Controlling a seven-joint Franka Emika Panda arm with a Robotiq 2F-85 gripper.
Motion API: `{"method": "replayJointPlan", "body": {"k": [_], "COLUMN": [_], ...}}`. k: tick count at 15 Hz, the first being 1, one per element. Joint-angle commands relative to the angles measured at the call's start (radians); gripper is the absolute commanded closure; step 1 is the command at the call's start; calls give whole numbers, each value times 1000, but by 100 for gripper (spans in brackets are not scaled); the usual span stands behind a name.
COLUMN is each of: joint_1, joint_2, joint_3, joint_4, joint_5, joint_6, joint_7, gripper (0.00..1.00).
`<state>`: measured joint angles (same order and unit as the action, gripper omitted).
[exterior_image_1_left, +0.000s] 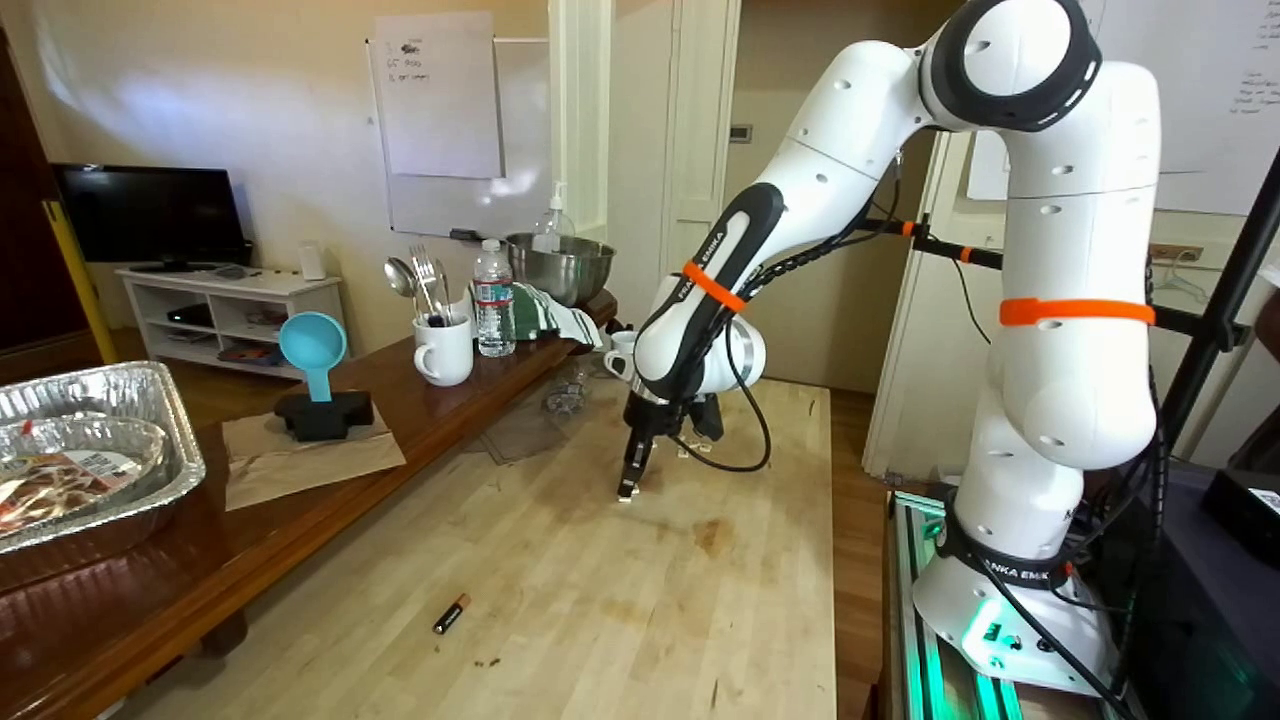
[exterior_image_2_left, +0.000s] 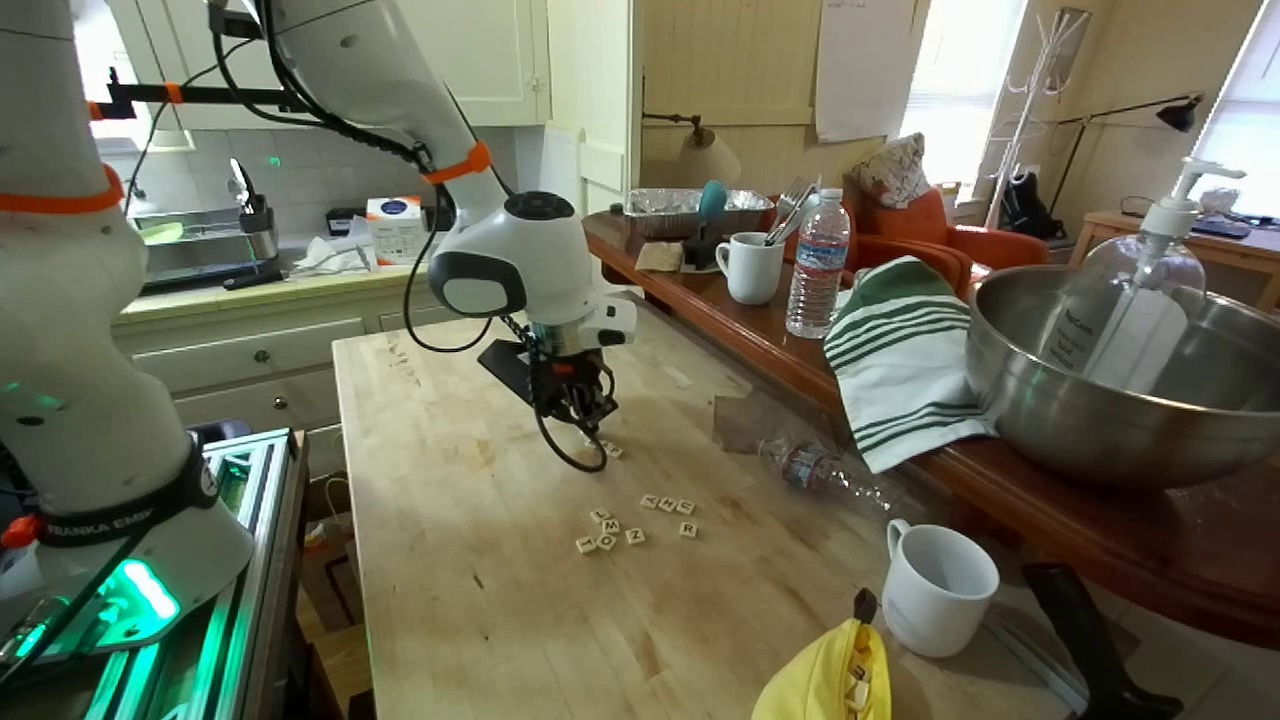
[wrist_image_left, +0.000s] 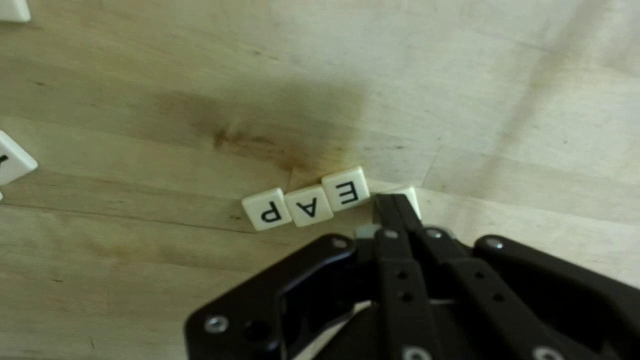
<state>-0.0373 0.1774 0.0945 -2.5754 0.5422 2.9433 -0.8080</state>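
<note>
My gripper (wrist_image_left: 394, 197) points down at the wooden table, its two fingertips pressed together with nothing seen between them. They cover most of a cream letter tile (wrist_image_left: 411, 196); I cannot tell whether they touch it. Left of the tips, in the wrist view, the tiles E (wrist_image_left: 346, 189), A (wrist_image_left: 308, 205) and P (wrist_image_left: 267, 208) lie side by side, E set slightly higher. The gripper also shows low over the table in both exterior views (exterior_image_1_left: 627, 490) (exterior_image_2_left: 590, 415). A tile (exterior_image_2_left: 612, 450) shows just beside it. Several more loose tiles (exterior_image_2_left: 610, 526) lie on the table.
A battery (exterior_image_1_left: 451, 614) lies on the table. A clear bottle (exterior_image_2_left: 820, 470), white mug (exterior_image_2_left: 940, 590), yellow pouch (exterior_image_2_left: 825, 675) and black-handled pan (exterior_image_2_left: 1085, 630) lie along one side. The raised ledge (exterior_image_1_left: 300, 530) holds a cutlery mug (exterior_image_1_left: 443, 350), water bottle (exterior_image_1_left: 494, 300), steel bowl (exterior_image_2_left: 1110, 430) and foil tray (exterior_image_1_left: 150, 410).
</note>
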Motion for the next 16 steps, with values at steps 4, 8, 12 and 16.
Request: {"method": "replayJointPlan", "body": {"k": [4, 8, 12, 16], "joint_1": [9, 9, 7, 10], "joint_2": [-10, -16, -15, -17], "joint_3": [-17, -25, -33, -42], "joint_4": [-46, -52, -47, -48], "joint_5": [-40, -60, -73, -98], "joint_6": [-28, -27, -25, -27], "joint_7": [22, 31, 41, 59], "gripper": [100, 100, 100, 100]}}
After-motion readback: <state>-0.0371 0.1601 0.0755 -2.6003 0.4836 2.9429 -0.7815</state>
